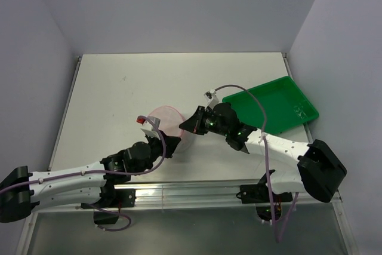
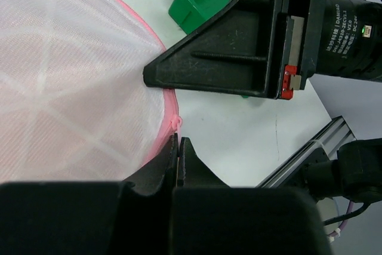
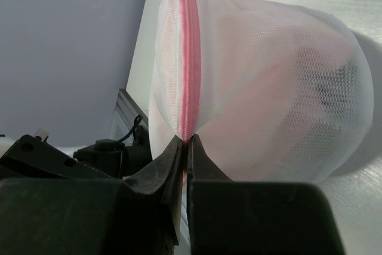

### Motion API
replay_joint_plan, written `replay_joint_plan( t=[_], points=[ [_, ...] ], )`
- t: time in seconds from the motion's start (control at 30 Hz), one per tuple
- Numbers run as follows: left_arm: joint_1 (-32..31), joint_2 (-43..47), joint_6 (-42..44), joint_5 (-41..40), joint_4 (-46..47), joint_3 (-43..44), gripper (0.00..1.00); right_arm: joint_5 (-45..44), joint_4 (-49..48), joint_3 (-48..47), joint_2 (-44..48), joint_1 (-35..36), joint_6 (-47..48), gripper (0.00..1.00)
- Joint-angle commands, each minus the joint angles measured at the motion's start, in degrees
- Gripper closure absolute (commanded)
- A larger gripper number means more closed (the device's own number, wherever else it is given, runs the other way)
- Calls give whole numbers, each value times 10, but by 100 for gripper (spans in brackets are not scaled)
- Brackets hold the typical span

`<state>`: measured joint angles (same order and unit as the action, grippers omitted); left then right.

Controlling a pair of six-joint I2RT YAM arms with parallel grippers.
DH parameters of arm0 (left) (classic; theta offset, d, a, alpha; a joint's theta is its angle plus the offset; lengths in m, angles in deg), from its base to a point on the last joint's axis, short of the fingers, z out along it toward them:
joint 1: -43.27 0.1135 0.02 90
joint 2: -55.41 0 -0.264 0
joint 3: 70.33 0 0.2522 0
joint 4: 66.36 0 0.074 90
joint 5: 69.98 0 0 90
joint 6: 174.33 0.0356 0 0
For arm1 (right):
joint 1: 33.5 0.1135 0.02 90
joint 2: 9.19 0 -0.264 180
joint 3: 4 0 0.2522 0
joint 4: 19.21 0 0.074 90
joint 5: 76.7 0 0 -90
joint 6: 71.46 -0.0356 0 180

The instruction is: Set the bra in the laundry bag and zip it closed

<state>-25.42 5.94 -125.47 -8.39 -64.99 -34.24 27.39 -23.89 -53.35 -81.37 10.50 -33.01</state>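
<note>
Two grippers (image 2: 178, 144) (image 3: 186, 144) tight on laundry bag (image 1: 169, 119)

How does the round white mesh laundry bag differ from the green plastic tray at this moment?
The round white mesh laundry bag is domed, soft and see-through, with pale pink fabric showing inside; the green plastic tray is rectangular and opaque. The bag's pink zipper rim is pinched by the left gripper and the right gripper; the tray is touched by neither. Both rest on the white table.
</note>
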Motion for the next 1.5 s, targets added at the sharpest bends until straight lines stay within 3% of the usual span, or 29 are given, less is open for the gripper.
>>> replay_joint_plan(
  t=[0.0,0.2,0.5,0.6,0.9,0.93,1.0,1.03,1.07,1.13,1.17,1.23,1.47],
  points=[
    [-3,20,7,6,-2,18,100,-42,-22,-33,-17,-19,15,100],
    [-3,74,-29,-10,-50,-16,100,-36,-18,-54,-40,-61,24,100],
    [-3,239,-122,-142,-338,-33,100,43,13,-105,-86,-143,87,100],
    [-2,263,-113,-146,-310,-42,100,62,19,-119,-107,-147,103,100],
    [-3,162,-33,-141,-211,7,100,74,17,-112,-114,-145,102,100],
    [-3,156,-25,-147,-212,27,86,74,25,-119,-123,-144,103,99],
    [-3,154,-12,-166,-217,47,63,76,37,-127,-132,-139,104,84],
    [-3,160,-9,-174,-229,69,42,75,39,-127,-132,-137,105,75],
    [-3,163,-1,-180,-236,81,34,70,42,-127,-132,-135,105,56],
    [-3,177,12,-191,-251,111,2,63,51,-134,-128,-134,106,38],
    [-3,181,25,-192,-259,124,1,60,56,-136,-125,-134,109,17],
    [-3,190,25,-187,-293,157,1,49,72,-135,-102,-133,115,1],
    [-3,206,6,-176,-392,224,1,-40,114,-98,45,-132,135,0]
  ],
)
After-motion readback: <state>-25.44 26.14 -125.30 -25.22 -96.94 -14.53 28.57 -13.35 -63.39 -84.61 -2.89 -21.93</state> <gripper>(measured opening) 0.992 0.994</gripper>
